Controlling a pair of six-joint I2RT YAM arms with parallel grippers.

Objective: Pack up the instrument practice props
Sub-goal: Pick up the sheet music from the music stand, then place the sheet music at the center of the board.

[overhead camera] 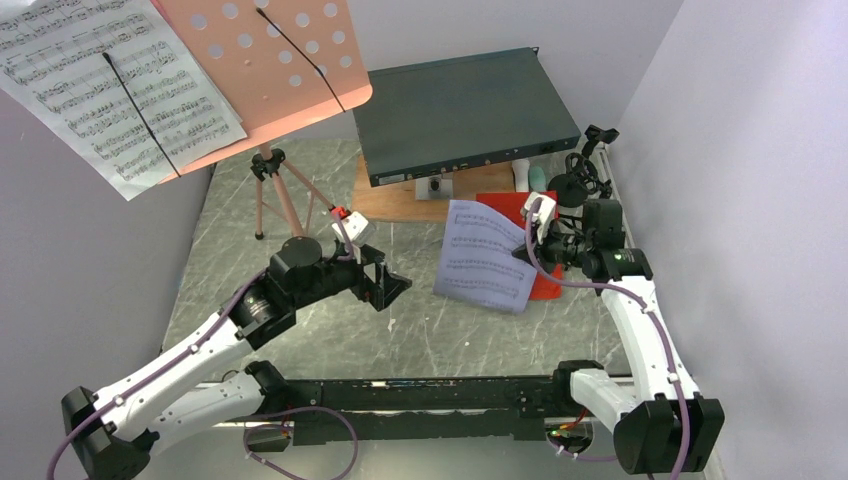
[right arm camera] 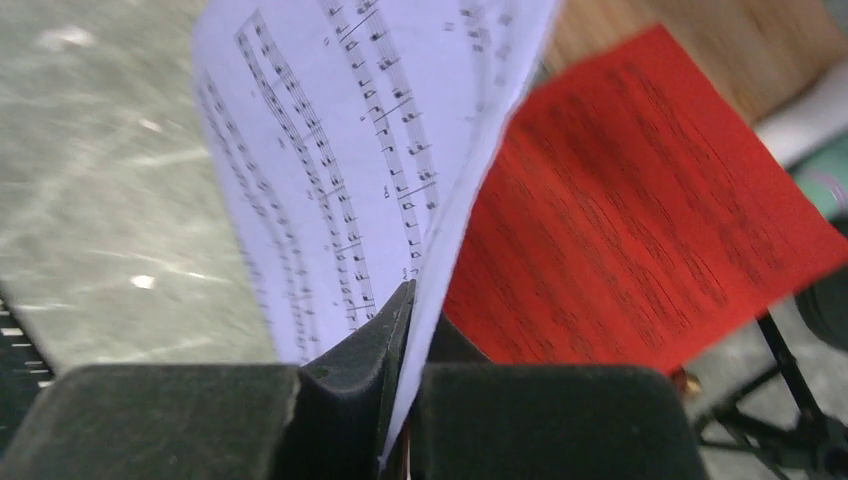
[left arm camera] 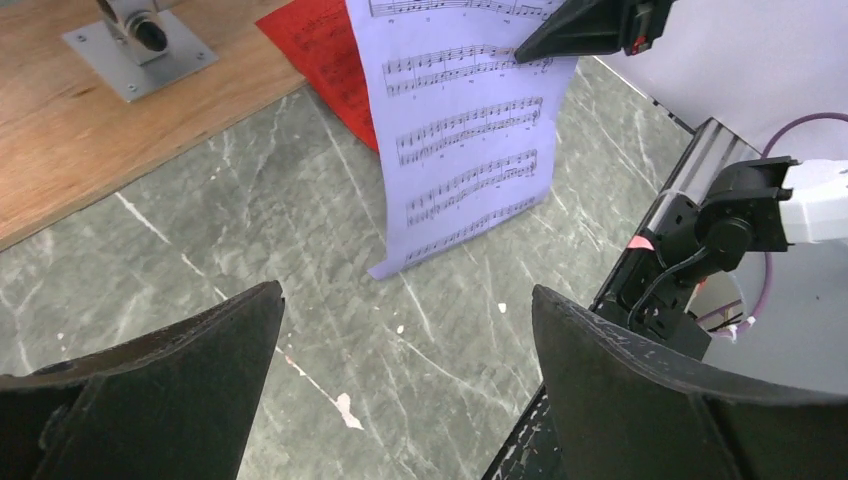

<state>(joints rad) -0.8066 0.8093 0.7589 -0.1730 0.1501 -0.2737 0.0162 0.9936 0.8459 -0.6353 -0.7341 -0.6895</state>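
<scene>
My right gripper (right arm camera: pixel 412 300) is shut on the right edge of a lavender sheet-music page (overhead camera: pixel 483 256), which hangs curved above the table. Under it lies a red page (right arm camera: pixel 640 210), also seen as the red page (overhead camera: pixel 545 245) on the marble. My left gripper (left arm camera: pixel 405 295) stands wide open over bare marble with nothing between its fingers, left of the lavender page (left arm camera: pixel 455 130). The salmon-pink music stand (overhead camera: pixel 270 60) stands at the back left with a white sheet-music page (overhead camera: pixel 105 90) on it. A small black mic stand (overhead camera: pixel 580 180) and white and mint tubes (overhead camera: pixel 528 175) sit at the back right.
A dark grey rack-mount box (overhead camera: pixel 462 110) is held up above a wooden board (overhead camera: pixel 400 205) at the back centre. A metal bracket (left arm camera: pixel 140 40) is fixed to the board. A black rail (overhead camera: pixel 420 395) runs along the near edge. Walls close in left and right.
</scene>
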